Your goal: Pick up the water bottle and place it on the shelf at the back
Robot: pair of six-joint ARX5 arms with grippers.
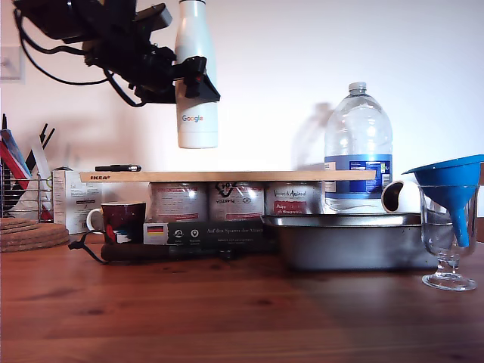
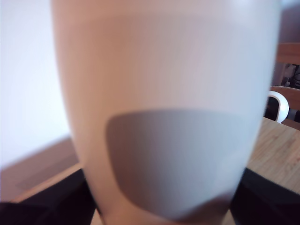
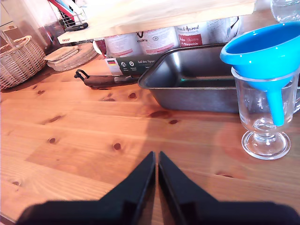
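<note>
Exterior view and both wrist views, placing step. The wooden table [image 1: 227,318] carries the shelf [image 1: 227,175], a long pale plank laid across a row of cans [image 1: 236,201]. The water bottle [image 1: 197,125] is held upright, well above the plank, toward the exterior view's left, with its base clear of the wood. It is clamped at mid-body by my first gripper [image 1: 198,82], and its white wall fills the first wrist view [image 2: 168,93]. My second gripper [image 3: 156,173] is seen with its jaws pressed together on nothing, low over the bare table. The step is judged to be the descent. It is best done with the bottle kept vertical and lowered slowly onto a stretch backed by the cans, not onto the overhanging end. The black marker [image 1: 117,168] lying near that end should be cleared. The grip should be released only once the base sits flat, since a tall slim bottle is likely to topple. Containers follow. The grey metal tray [image 1: 348,242] shows nothing inside it in the second wrist view [image 3: 197,75]. The clear water jug [image 1: 358,151] stands behind the plank's other end; its fill level cannot be told. The wicker basket [image 3: 18,61] hides its contents. The stemmed glass [image 1: 449,242] holds only a blue funnel [image 1: 450,185]. The dark mug [image 1: 121,221] hides its inside.
</note>
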